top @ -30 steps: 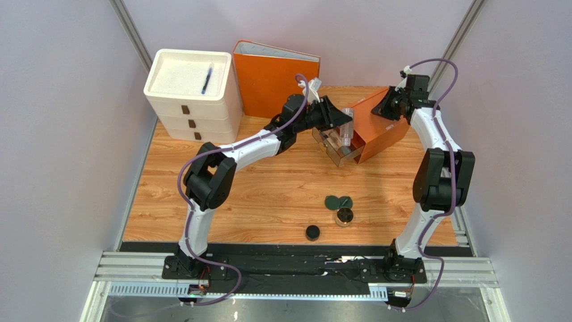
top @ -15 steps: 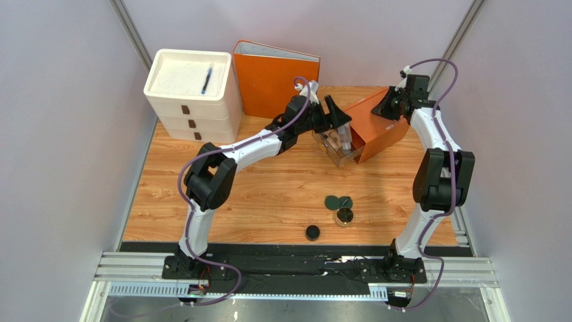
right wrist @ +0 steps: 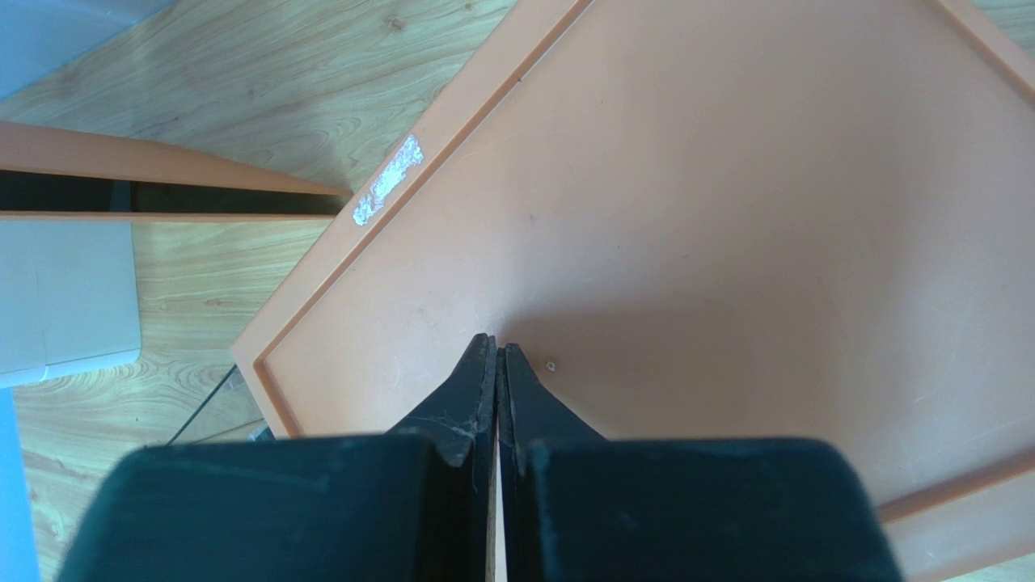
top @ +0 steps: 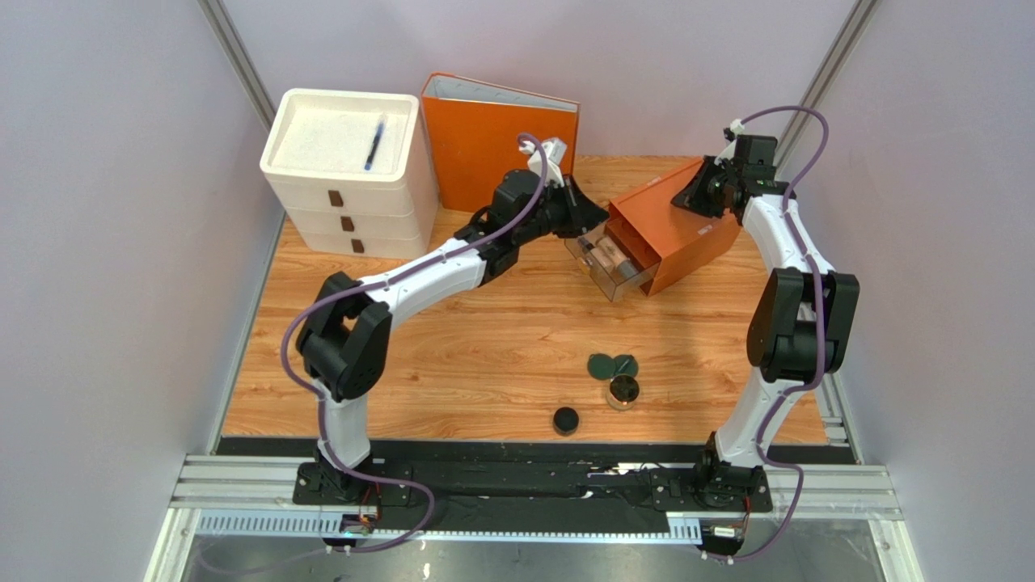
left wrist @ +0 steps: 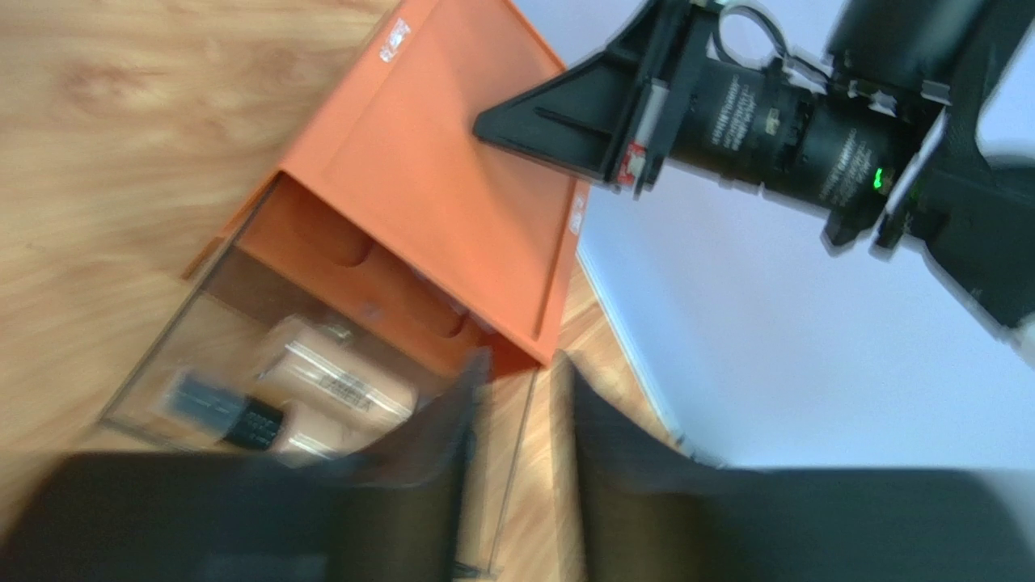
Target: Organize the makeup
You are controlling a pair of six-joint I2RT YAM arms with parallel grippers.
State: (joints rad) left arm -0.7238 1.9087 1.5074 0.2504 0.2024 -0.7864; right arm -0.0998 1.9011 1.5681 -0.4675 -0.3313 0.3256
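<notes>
The orange box (top: 676, 224) stands at the back right with its clear drawer (top: 614, 269) pulled out. Beige foundation bottles (left wrist: 326, 374) lie in the drawer; I cannot pick out the clear tube. My left gripper (top: 588, 214) (left wrist: 522, 370) hovers just left of the drawer, open a little and empty, its view blurred. My right gripper (top: 702, 194) (right wrist: 499, 346) is shut, tips resting on the box's top (right wrist: 729, 206). The dark green twin-disc compact (top: 612, 365), the gold-rimmed jar (top: 623, 389) and the black pot (top: 566, 421) lie on the table in front.
A white three-drawer unit (top: 352, 200) stands at the back left with a blue pen (top: 374, 143) on top. An orange binder (top: 492, 146) stands upright behind my left gripper. Grey walls close in both sides.
My left gripper has drawn back to the left from over the drawer, and its jaws have narrowed. The upright tube seen at the drawer no longer shows. The right arm has not moved.
</notes>
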